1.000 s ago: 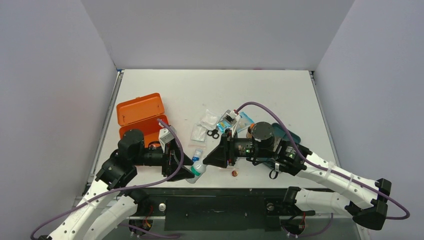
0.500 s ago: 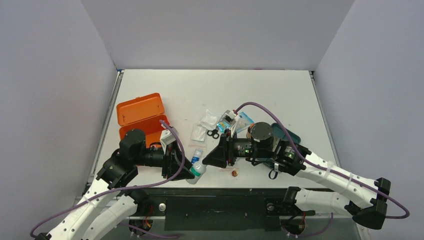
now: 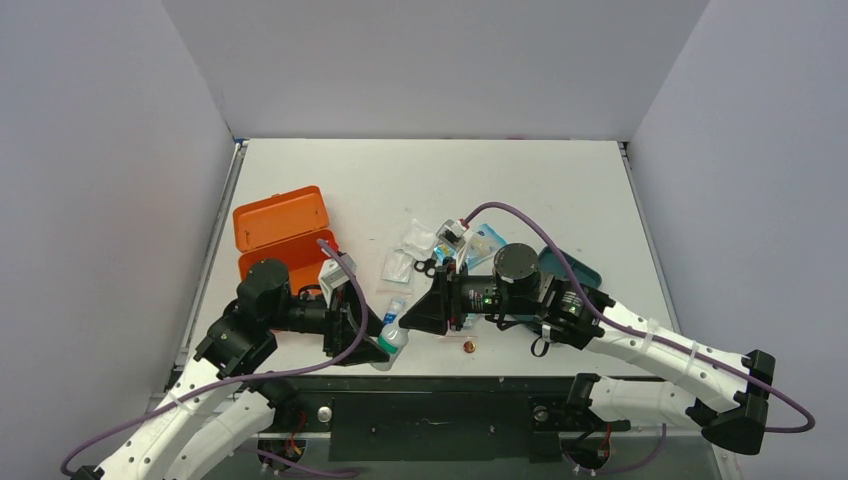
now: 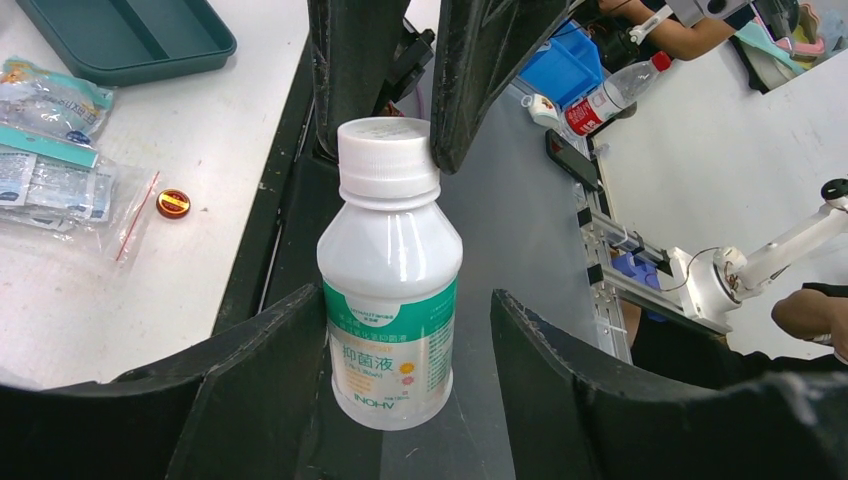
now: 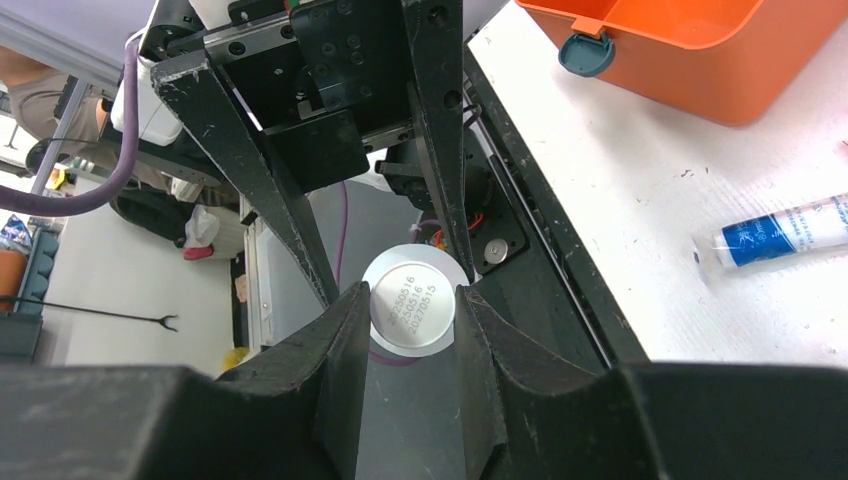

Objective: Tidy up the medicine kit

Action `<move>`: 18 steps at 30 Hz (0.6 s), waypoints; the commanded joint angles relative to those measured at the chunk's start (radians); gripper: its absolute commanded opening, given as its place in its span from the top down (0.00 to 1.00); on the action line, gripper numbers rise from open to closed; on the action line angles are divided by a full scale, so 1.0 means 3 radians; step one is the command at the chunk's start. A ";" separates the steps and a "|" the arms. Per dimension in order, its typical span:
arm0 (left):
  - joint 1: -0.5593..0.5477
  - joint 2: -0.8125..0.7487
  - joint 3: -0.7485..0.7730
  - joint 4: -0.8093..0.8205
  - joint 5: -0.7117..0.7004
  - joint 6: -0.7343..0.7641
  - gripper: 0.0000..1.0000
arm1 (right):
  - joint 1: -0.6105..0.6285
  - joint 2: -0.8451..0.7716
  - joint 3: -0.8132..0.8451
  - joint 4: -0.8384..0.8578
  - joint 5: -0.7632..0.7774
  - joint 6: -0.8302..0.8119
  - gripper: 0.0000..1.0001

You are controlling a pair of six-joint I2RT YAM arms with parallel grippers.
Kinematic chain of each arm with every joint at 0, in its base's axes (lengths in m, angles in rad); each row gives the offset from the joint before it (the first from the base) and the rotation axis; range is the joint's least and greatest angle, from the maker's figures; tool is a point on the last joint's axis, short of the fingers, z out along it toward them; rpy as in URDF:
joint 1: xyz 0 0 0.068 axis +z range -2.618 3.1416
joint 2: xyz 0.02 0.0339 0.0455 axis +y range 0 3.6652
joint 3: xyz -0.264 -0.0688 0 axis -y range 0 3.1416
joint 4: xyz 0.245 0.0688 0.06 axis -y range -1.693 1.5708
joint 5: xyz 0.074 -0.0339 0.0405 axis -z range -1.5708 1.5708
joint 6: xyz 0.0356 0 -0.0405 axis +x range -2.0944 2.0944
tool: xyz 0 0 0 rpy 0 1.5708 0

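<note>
The medicine kit (image 3: 283, 238) lies lid-open at the table's (image 3: 560, 190) nine o'clock. At its four o'clock, my right gripper (image 5: 418, 305) pinches the white bottle (image 4: 390, 260) by its cap (image 4: 388, 155). My left gripper (image 4: 405, 300) is spread wide either side of the body.

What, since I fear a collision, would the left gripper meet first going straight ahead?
Likely the white bottle, standing between its open fingers; just beyond, the right gripper grips its cap.
</note>
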State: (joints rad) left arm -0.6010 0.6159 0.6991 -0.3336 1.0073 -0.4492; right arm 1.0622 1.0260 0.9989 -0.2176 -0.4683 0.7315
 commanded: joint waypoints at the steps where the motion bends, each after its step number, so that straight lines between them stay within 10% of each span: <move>1: -0.0016 -0.0042 0.0003 0.0264 0.0132 -0.0020 0.42 | 0.0017 0.0014 0.0162 0.0292 0.0042 0.0026 1.00; 10: -0.0016 -0.0034 -0.0018 0.0294 0.0156 -0.0028 0.49 | 0.0018 0.0031 0.0174 0.0347 0.0056 0.0055 1.00; 18: -0.0016 -0.0004 0.0003 0.0383 0.0186 -0.0062 0.81 | 0.0018 0.0024 0.0155 0.0344 0.0101 0.0062 1.00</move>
State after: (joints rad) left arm -0.6006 0.6121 0.6899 -0.3004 1.0191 -0.4656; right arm 1.0630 1.0267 0.9993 -0.1940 -0.4683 0.7460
